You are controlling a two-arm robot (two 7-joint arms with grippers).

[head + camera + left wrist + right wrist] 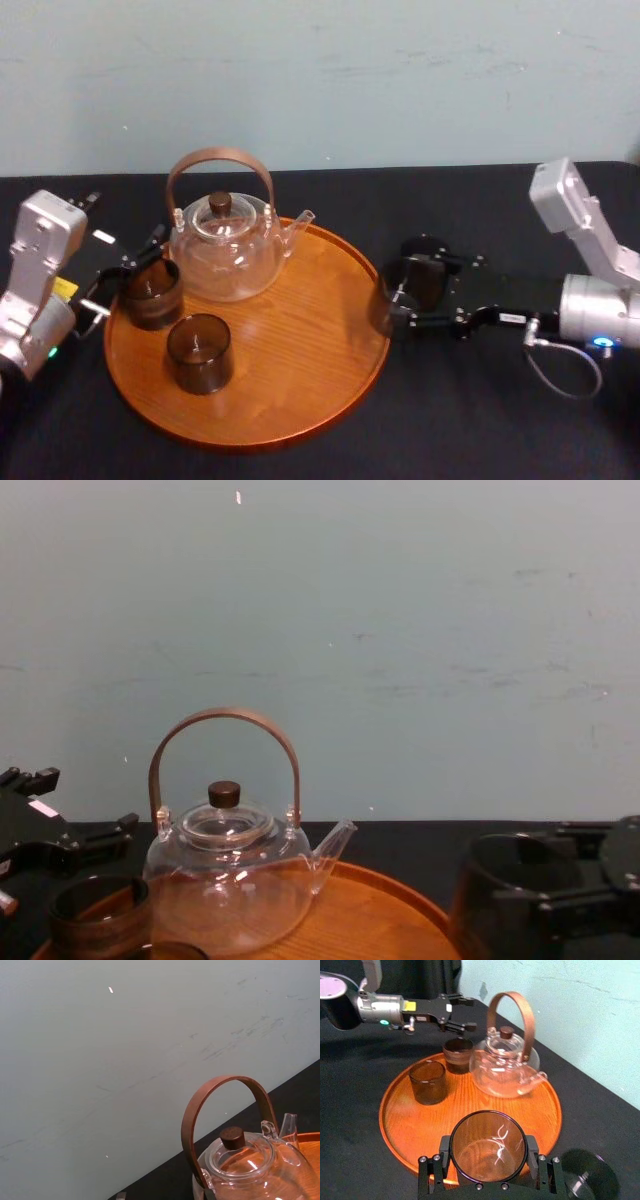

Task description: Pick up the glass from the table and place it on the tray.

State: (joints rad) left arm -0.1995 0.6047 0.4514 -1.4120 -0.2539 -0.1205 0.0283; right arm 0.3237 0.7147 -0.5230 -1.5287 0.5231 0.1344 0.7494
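My right gripper (397,292) is shut on a dark smoky glass (402,285), one finger on each side of it (488,1146). The glass is held in the air over the right rim of the round orange-brown wooden tray (300,320), its near side overlapping the rim in the right wrist view. In the chest view the glass (500,890) shows at the lower right, beside the tray (380,910). My left gripper (128,270) is open at the tray's back left, close to another dark glass (150,292) without gripping it.
A clear glass teapot (225,250) with a brown arched handle stands at the back of the tray. A second dark glass (200,352) stands on the tray's front left. The tray's middle and right (485,1100) are bare wood. Black table all around.
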